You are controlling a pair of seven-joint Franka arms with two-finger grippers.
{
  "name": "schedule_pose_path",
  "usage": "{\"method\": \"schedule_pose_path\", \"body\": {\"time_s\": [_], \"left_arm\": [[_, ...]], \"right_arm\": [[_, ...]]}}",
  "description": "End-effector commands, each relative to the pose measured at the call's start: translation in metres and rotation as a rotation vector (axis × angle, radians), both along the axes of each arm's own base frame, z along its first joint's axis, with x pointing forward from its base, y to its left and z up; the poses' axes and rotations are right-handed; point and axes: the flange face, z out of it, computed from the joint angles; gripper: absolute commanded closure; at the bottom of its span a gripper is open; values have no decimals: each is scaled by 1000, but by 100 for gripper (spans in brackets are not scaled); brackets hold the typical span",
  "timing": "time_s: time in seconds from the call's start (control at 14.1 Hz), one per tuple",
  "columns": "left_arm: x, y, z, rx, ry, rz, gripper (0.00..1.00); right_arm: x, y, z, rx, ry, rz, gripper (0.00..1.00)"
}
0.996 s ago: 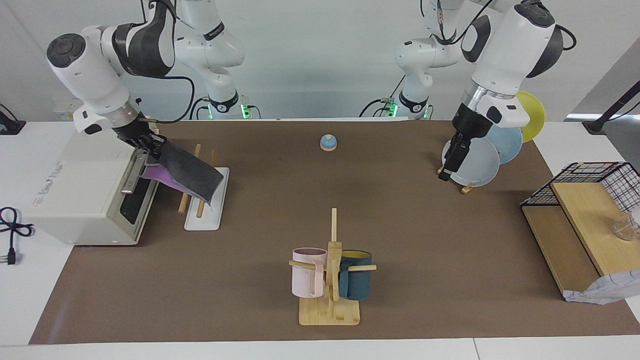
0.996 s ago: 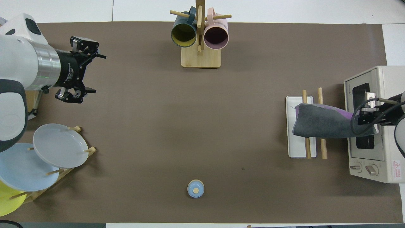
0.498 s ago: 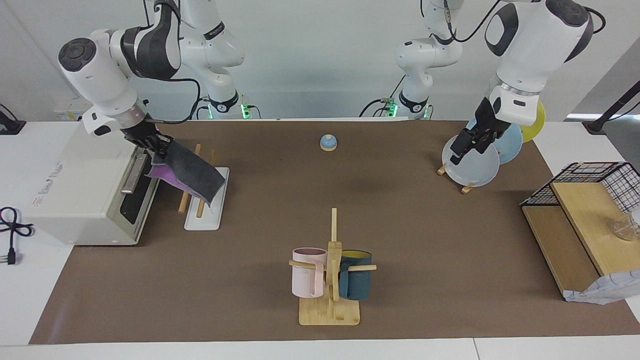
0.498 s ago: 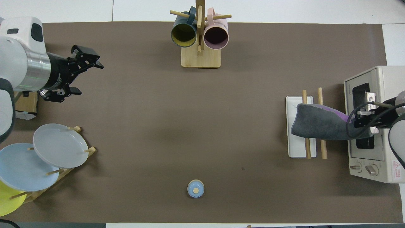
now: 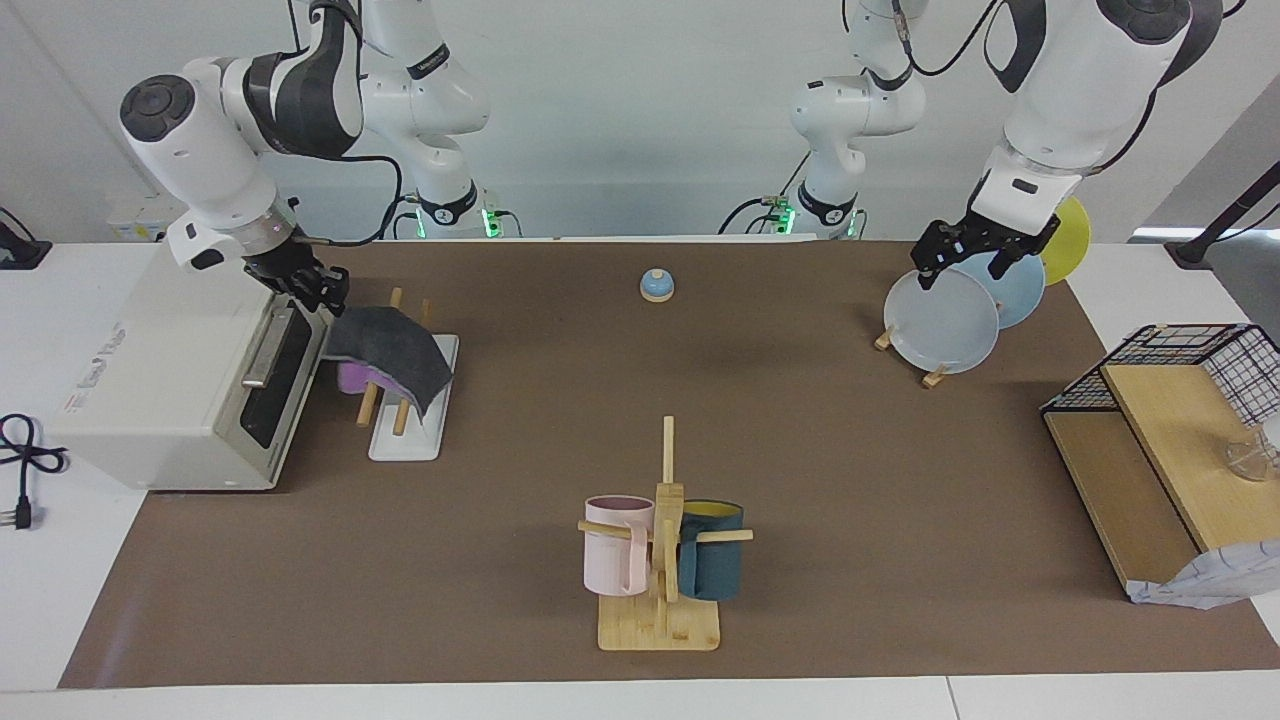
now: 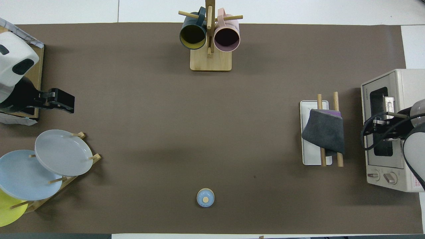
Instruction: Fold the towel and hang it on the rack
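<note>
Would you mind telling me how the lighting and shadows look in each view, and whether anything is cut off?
Facing view: even, soft light; the towel draped on the rack casts only a faint shadow, as does the mug tree. Overhead view: similarly flat light on the brown mat; the toaster oven and the plates are cropped at the frame edges.

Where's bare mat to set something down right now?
Widest free patch: mid-mat between the bell, mug tree, plate stand and rack. Tight: the strip between rack and toaster oven, where the right gripper hangs beside the towel.
</note>
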Motion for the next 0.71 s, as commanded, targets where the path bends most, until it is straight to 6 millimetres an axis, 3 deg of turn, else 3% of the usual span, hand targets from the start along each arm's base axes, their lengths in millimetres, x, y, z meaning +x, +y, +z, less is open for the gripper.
{"method": "schedule_pose_path", "body": {"time_s": [0.0, 0.21, 0.36, 0.43, 0.64], "left_arm": [[-9, 1, -9, 17, 41, -59, 0], [6, -1, -8, -19, -53, -47, 0], [15, 6, -5, -22, -75, -36, 0], [20, 4, -8, -21, -63, -37, 0], [21, 4, -9, -11, -59, -53, 0]], "right_arm": [[-4, -8, 21, -28, 1, 25, 0], [1, -18, 63, -54, 45, 82, 0], [1, -21, 104, -75, 103, 104, 0], [4, -19, 114, -72, 115, 139, 0], [6, -24, 120, -61, 108, 182, 0]]}}
